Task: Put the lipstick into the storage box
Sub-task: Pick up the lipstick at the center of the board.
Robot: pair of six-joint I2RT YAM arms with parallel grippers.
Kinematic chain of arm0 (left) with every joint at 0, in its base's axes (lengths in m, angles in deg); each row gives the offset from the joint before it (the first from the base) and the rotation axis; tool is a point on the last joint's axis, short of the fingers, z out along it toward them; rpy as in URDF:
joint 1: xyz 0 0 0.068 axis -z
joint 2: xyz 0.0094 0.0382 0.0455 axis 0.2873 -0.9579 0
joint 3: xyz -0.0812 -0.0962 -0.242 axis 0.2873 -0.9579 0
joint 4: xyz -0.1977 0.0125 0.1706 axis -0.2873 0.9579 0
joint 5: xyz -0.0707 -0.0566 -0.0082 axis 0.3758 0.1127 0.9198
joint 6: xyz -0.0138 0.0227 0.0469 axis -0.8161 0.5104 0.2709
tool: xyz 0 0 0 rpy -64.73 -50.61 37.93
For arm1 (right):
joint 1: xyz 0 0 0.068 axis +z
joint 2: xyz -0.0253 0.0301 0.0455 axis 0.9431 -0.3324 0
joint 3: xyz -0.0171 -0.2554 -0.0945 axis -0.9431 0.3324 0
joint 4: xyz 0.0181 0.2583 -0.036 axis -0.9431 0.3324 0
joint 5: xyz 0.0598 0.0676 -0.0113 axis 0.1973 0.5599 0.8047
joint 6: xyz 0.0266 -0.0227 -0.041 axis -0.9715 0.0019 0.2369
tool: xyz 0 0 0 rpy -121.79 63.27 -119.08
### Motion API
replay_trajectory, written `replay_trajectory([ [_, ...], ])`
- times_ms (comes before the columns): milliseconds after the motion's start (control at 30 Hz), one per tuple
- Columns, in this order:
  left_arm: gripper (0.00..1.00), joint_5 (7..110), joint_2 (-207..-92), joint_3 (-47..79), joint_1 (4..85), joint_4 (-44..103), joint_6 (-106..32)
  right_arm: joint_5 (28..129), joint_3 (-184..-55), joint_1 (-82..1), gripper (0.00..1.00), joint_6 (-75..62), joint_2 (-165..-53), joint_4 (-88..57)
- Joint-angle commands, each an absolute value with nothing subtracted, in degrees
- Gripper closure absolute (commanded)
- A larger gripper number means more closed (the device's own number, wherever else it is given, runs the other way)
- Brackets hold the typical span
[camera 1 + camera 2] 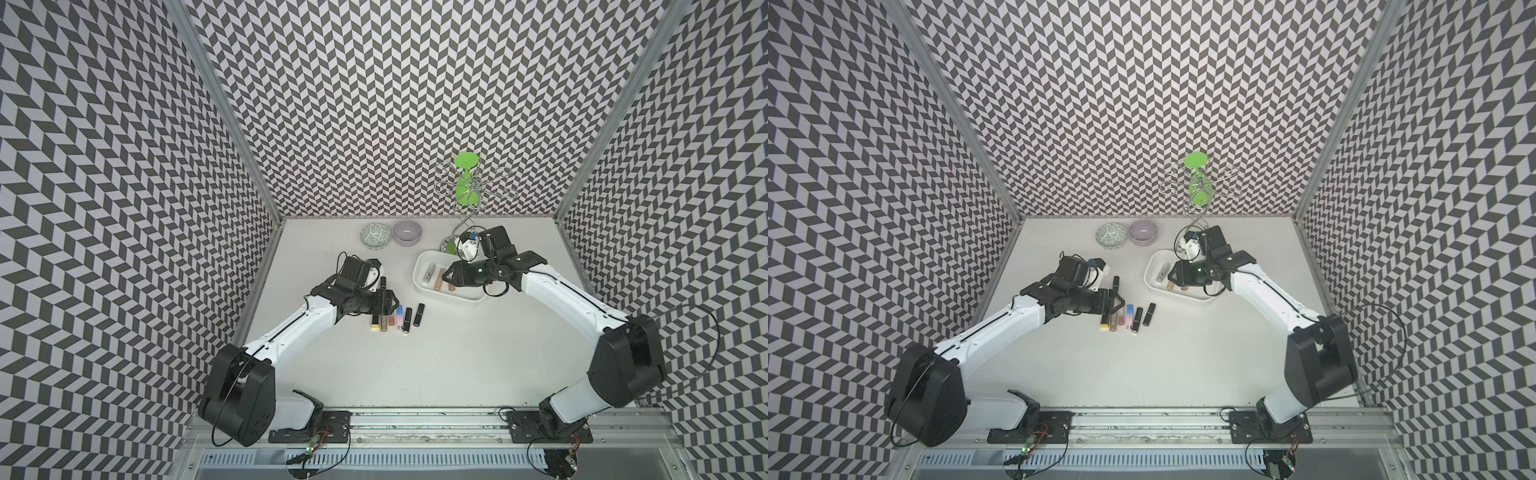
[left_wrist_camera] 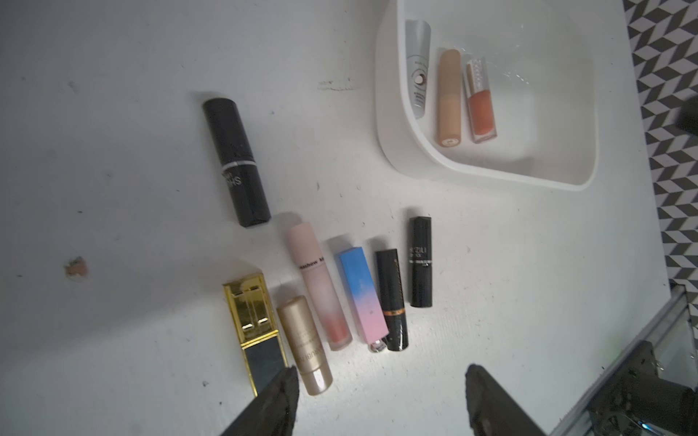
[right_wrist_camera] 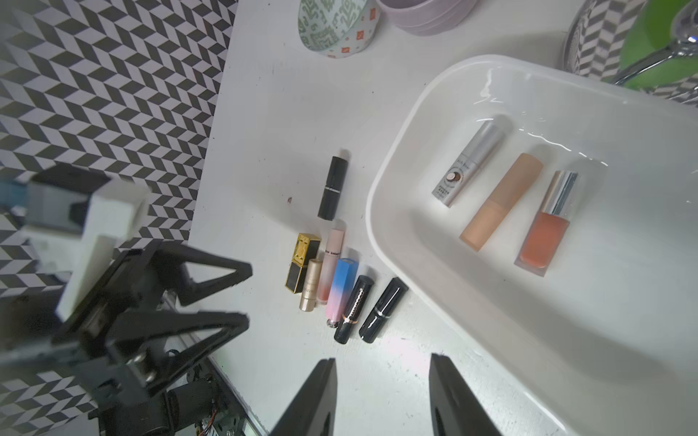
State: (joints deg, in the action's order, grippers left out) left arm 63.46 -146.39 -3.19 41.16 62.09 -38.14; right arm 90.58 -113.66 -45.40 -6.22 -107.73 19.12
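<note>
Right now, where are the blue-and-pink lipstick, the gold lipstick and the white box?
blue-and-pink lipstick (image 2: 363,294), left wrist view, its middle.
gold lipstick (image 2: 249,302), left wrist view, its gold end.
storage box (image 2: 391,113), left wrist view, its side wall.

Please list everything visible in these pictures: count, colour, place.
white shallow plastic storage box: 1, white, right of lipstick row
lipsticks in box: 3; silver tube, beige tube, orange tube; side by side
lipsticks on white table: 7; gold-black case, champagne tube, pink tube, blue-pink case, copper-banded black tube, silver-banded black tube in row; lone black tube apart
green-patterned round bowl: 1, back
lilac round bowl: 1, beside it
wire stand with green discs: 1, behind box
left gripper: black, open, above row
right gripper: black, open, above box
</note>
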Motion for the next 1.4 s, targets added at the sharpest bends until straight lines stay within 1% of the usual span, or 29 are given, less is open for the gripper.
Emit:
replay_trajectory([
  [0,0.27,59.40,-150.24,1.58,39.50,62.57,-35.16,84.81,-112.63,-44.15,0.51,-3.01,-100.67,17.24],
  [100,0.27,58.20,-154.83,5.28,37.83,62.55,-33.30,82.10,-110.77,-43.91,0.47,-1.09,-95.14,15.78],
  [200,0.27,58.02,-159.43,8.66,36.15,61.73,-32.22,79.92,-108.80,-43.87,0.37,-0.01,-89.46,12.96],
  [333,0.27,56.91,-166.30,13.54,35.33,61.85,-30.20,79.84,-104.05,-44.01,0.37,-0.01,-82.68,6.22],
  [367,0.28,56.41,-168.14,15.01,35.33,62.17,-29.58,78.22,-102.32,-44.02,0.03,-0.29,-81.13,3.88],
  [400,0.28,56.03,-169.84,16.41,35.26,62.51,-29.02,77.30,-100.66,-44.00,0.00,-0.87,-79.31,1.70],
  [533,0.30,53.93,-175.12,20.26,35.28,63.92,-27.91,77.62,-97.16,-44.22,0.00,-2.51,-75.59,-1.97],
  [633,0.36,53.29,-178.00,22.44,35.26,64.25,-27.62,79.59,-97.78,-44.23,0.00,-1.58,-76.60,-0.67],
  [833,0.43,50.96,-183.48,27.34,35.50,66.82,-27.51,79.61,-98.83,-44.23,0.00,-1.15,-79.35,1.82],
  [933,0.49,50.13,-184.56,28.15,35.81,67.50,-27.55,79.59,-98.34,-44.25,0.00,-1.31,-79.50,1.24],
  [1167,0.54,47.52,-185.36,27.45,37.60,68.12,-27.65,80.19,-97.18,-44.36,0.00,-1.66,-80.03,0.22],
  [1300,0.60,47.48,-185.65,26.71,37.73,68.56,-28.05,80.54,-96.65,-44.45,0.00,-1.67,-80.13,-0.13],
  [1367,0.62,47.83,-185.41,25.97,37.88,68.31,-28.32,80.68,-96.37,-44.46,0.00,-1.73,-80.03,-0.30],
])
